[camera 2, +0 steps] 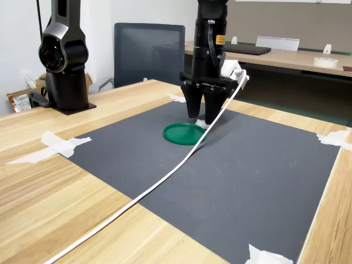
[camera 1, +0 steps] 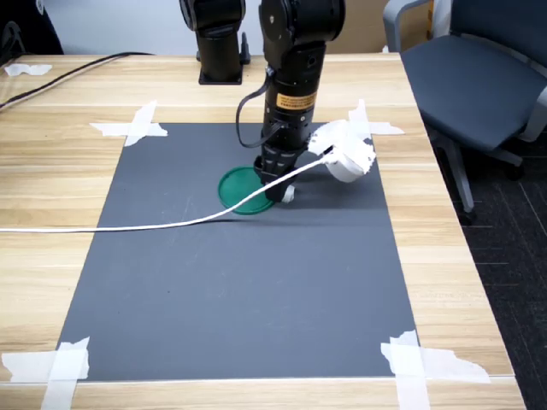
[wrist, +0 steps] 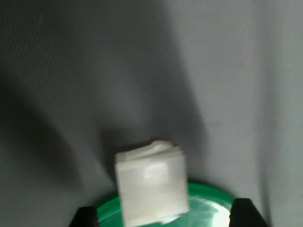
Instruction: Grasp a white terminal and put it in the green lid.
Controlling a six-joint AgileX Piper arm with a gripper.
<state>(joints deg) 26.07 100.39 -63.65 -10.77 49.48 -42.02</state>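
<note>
Hovering end effector [camera 2: 202,116], yellow label [camera 1: 289,101] illegible

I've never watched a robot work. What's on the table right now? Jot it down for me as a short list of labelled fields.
Surface: dark grey mat taped onto a wooden table
Arm: black, reaching down at the mat's far side
Gripper: fingers apart, low beside the lid
Green lid: flat on the mat
White terminal: between the fingers, at the lid's edge; whether gripped is unclear
White cable: trails across the mat
</note>
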